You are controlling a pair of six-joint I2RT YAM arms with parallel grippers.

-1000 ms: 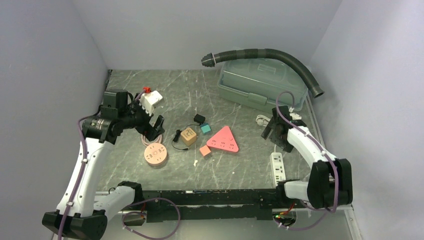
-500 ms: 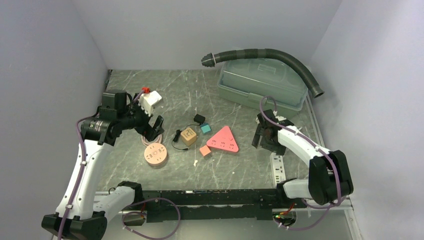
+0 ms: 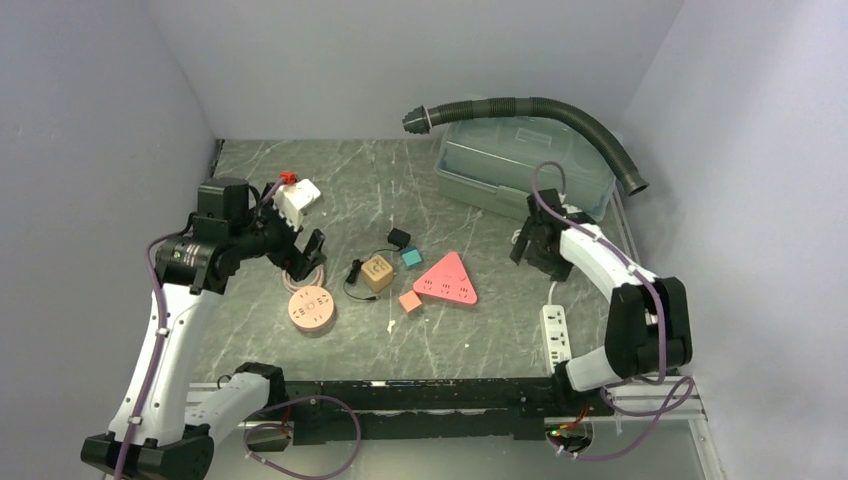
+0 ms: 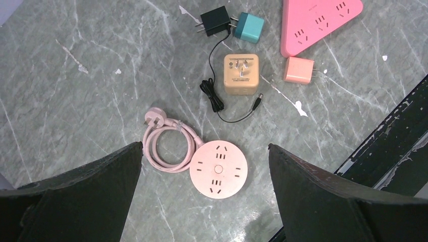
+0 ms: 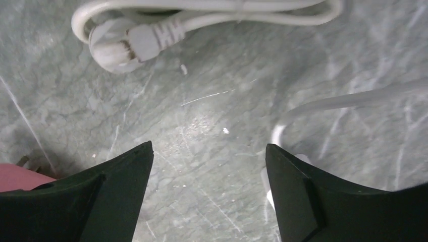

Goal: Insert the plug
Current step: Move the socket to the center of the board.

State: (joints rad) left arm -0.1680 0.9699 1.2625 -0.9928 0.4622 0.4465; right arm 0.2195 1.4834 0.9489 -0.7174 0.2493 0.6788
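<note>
So, plug (image 5: 118, 48): white, was seen lying on the table (image 5: 212, 101), untouched.
Right gripper (image 5: 208, 148): was held spread near the plug, nothing grasped.
Left gripper (image 4: 205, 147): was held wide apart, empty, above the round socket (image 4: 218, 169).

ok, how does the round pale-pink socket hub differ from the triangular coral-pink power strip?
Shape: the round pale-pink socket hub is a disc, the triangular coral-pink power strip a rounded triangle. Colour: hub paler, strip deeper. Cable: hub has a coiled pink cord beside it; none shows on the strip. Both lie flat, sockets up.
</note>
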